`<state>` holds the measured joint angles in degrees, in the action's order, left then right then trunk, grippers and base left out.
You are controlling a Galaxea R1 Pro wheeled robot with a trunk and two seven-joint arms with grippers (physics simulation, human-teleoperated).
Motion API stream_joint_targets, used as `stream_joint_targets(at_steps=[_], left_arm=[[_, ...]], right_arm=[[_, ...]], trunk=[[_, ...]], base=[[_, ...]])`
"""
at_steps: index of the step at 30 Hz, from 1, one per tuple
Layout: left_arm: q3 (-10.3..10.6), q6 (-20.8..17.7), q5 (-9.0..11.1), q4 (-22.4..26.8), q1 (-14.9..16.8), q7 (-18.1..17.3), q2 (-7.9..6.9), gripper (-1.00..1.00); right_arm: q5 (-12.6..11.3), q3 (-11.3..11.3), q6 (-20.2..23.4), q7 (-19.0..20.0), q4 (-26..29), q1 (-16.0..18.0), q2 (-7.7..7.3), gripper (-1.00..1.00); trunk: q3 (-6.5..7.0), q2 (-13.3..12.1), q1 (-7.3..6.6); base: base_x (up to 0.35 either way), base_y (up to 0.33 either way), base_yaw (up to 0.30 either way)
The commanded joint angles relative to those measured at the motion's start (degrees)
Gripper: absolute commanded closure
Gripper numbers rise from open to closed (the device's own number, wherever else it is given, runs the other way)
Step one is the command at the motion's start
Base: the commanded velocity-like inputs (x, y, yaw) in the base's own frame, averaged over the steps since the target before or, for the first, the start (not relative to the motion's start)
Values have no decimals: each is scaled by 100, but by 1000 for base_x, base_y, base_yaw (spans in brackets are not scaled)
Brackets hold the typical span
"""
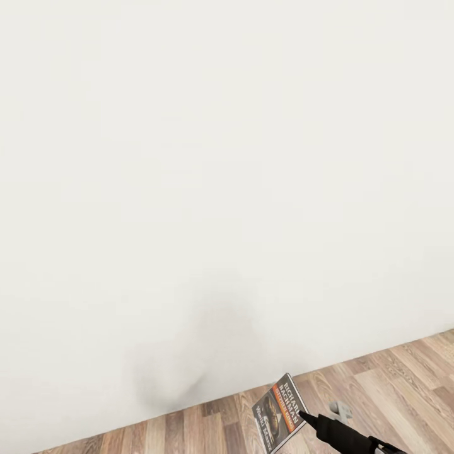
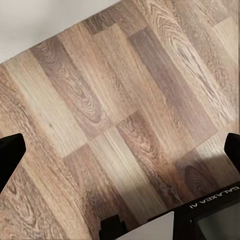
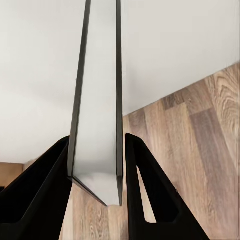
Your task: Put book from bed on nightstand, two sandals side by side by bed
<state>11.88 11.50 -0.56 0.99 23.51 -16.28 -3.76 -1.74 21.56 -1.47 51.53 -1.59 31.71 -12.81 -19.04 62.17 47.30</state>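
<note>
White wall (image 1: pixel 227 157) takes up most of what I get from the head camera, with a wedge of brown plank floor (image 1: pixel 403 378) running along its base at the lower right. No bed, nightstand or sandals are in front of me, so I read this as transit: I am carrying the book and facing a bare corner of the room.

I see the book (image 1: pixel 279 413) low in the head view, cover toward the camera, tilted, orange band and white lettering readable. My right gripper (image 1: pixel 302 416) has it by one edge. The right wrist camera confirms this: the book (image 3: pixel 97 100) stands edge-on between the two black fingers (image 3: pixel 145 195), which press against its covers on either side, closed on it with no gap that I can make out.

My left gripper (image 2: pixel 120 150) hangs over bare floorboards, fingers spread wide with nothing between them.

The risk I see is the grip itself. The fingers pinch only the bottom strip of a thick hardcover, and most of it sticks out beyond the tips. A sharp base turn or a quick arm swing could make it pivot or slide out onto the floor. The wall is also near, so turning with the arm extended could knock the book against it. I would turn slowly, arm tucked in.
</note>
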Motion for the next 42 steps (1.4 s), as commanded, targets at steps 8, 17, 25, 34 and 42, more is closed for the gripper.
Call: stream_joint_targets(at_steps=[8,17,25,34,42], left_arm=[[25,28,-6,-2,4,-7,-2,-100],[25,28,-6,-2,2,-7,-2,-100],[25,28,-6,-2,3,-7,-2,-100],[25,28,-6,-2,4,-7,-2,-100],[25,28,-6,-2,4,-7,-2,-100]], right_arm=[[-19,6,-15,15,-16,4,-2,100],[-19,6,-13,15,-16,7,-2,100],[-19,6,-17,15,-16,7,-2,100],[-19,6,-15,15,-16,6,-2,100],[-19,6,-15,15,-16,5,-2,100]], trunk=[[-11,5,0],[-12,5,0],[-12,5,0],[-12,5,0],[-12,5,0]], base=[[0,0,-250],[64,0,-250],[292,0,-249],[57,0,-248],[1,0,-247]])
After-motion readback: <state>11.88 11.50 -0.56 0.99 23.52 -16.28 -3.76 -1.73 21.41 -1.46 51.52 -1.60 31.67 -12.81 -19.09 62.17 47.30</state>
